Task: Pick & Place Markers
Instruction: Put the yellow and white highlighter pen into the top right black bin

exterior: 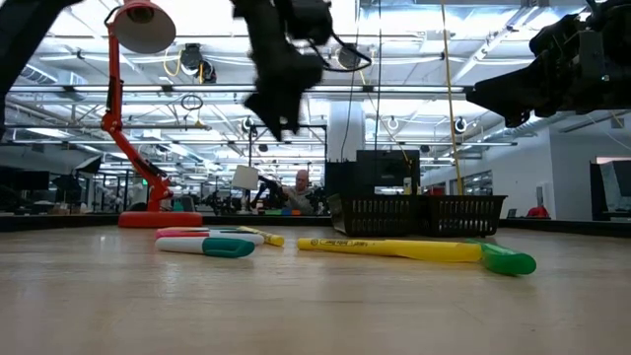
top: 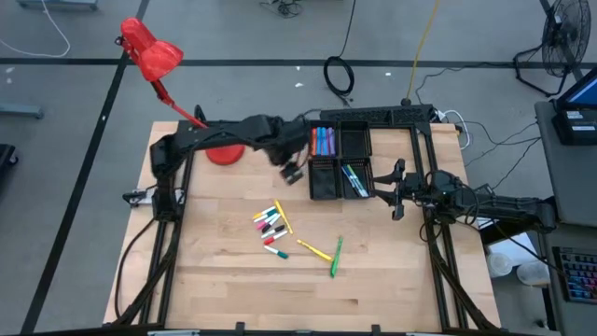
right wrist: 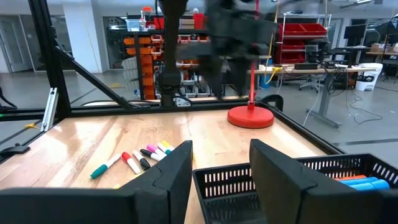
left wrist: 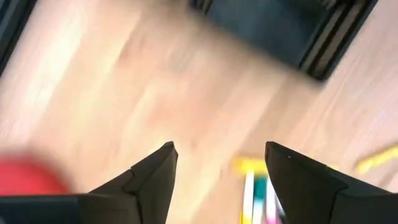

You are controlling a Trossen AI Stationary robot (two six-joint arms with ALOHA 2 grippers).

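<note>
Left gripper [top: 294,174], jaws apart and empty, hangs beside the tray [top: 339,163]; descending carelessly could scatter the clustered markers [top: 270,226]. Right gripper [top: 395,193] waits, jaws apart.

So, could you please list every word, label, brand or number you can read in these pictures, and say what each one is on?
None can be read.
Yellow marker with a green cap: dark print along the barrel, too small to read.
Other mixed-colour markers on the wooden table: too small to tell.
Black plastic four-compartment tray: no label visible.
Red desk lamp: no text.
</note>
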